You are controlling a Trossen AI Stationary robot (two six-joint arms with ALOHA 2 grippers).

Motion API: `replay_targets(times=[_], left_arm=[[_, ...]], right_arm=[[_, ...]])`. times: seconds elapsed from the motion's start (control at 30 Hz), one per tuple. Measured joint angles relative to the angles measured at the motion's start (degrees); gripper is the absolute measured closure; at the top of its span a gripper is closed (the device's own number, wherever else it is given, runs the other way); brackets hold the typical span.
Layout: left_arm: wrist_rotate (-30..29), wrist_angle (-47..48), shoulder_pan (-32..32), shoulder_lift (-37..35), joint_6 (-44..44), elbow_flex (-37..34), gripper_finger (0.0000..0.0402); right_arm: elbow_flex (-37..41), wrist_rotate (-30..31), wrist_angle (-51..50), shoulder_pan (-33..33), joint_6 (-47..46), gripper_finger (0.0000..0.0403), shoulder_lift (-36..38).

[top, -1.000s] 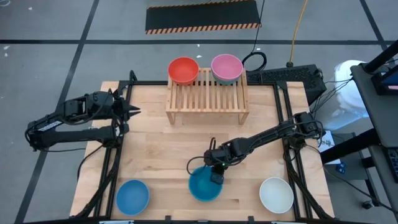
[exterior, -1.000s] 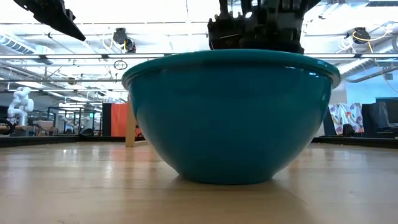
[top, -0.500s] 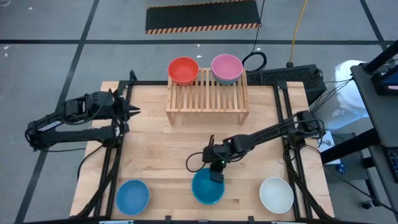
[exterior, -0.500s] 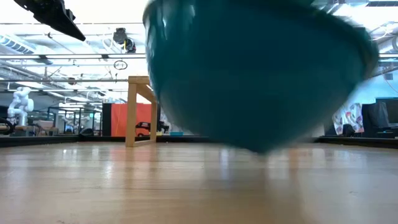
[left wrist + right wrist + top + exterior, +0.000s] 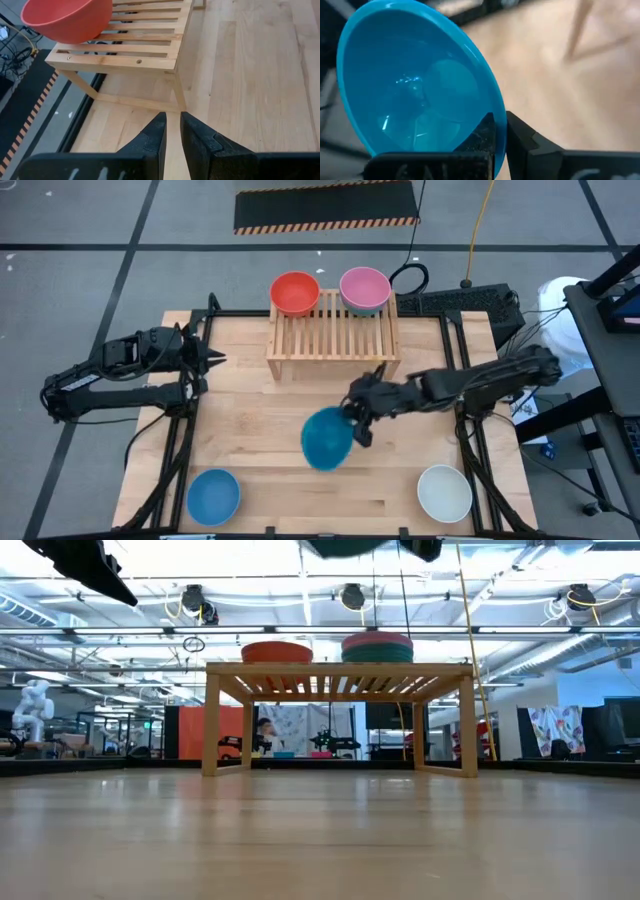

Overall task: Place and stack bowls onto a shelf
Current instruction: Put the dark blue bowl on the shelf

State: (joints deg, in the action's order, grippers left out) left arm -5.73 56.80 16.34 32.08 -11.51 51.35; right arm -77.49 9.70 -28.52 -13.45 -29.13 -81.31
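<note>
My right gripper [image 5: 355, 428] is shut on the teal bowl [image 5: 326, 439], which hangs tipped above the table's middle, in front of the shelf [image 5: 333, 340]. The low view shows only the bowl's underside [image 5: 345, 545], high above the tabletop. A red bowl [image 5: 295, 293] and a pink bowl [image 5: 365, 290] stand on the shelf's far edge. In the low view the pink one sits in a dark green bowl [image 5: 377, 652]. My left gripper [image 5: 218, 360] waits at the table's left edge, slightly open and holding nothing. My right gripper pinches the teal bowl's rim [image 5: 496, 107], with one finger [image 5: 485, 131] inside the bowl and the other [image 5: 521, 134] outside its wall. The fingers come from the table's right side, slanting down. The bowl is lifted clear and tilted, its opening turned partly toward the gripper.
A light blue bowl [image 5: 213, 495] stands at the near left of the table and a white bowl [image 5: 445, 492] at the near right. The shelf's near slats [image 5: 145, 47] are bare. Black frame rails [image 5: 180, 430] run along both table sides.
My right gripper has risen from the table's near edge and gone toward the shelf, taking the teal bowl with it. The bowl stood upright on the table a second ago. It now hangs clear of the wood and has tipped onto its side.
</note>
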Motion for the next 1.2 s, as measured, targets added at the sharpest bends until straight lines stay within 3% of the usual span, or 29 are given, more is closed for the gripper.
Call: replay_targets(times=[0.13, 0.23, 0.43, 0.83, 1.2], left_arm=[[0.01, 0.00, 0.02, 0.00, 0.99, -0.02, 0.0339], [0.04, 0.00, 0.02, 0.00, 2.88, 0.00, 0.0339], [0.03, 0.00, 0.02, 0.00, 7.60, 0.00, 0.0339], [-2.14, -0.02, 0.02, 0.02, 7.90, 0.00, 0.0339], [-3.36, -0.07, 0.09, 0.17, 5.99, 0.00, 0.0339]], right_arm=[[-5.13, 6.87, -0.86, 1.01, 10.11, 0.0396, 2.23], [-9.69, 8.21, -0.86, 3.09, 17.29, 0.0396, 2.43], [-16.21, 7.97, -2.78, 9.94, 22.32, 0.0396, 2.40], [-25.88, -7.41, -6.80, 26.98, 31.58, 0.0396, -0.52], [-44.79, -13.79, -14.68, 35.46, 39.75, 0.0396, -16.17]])
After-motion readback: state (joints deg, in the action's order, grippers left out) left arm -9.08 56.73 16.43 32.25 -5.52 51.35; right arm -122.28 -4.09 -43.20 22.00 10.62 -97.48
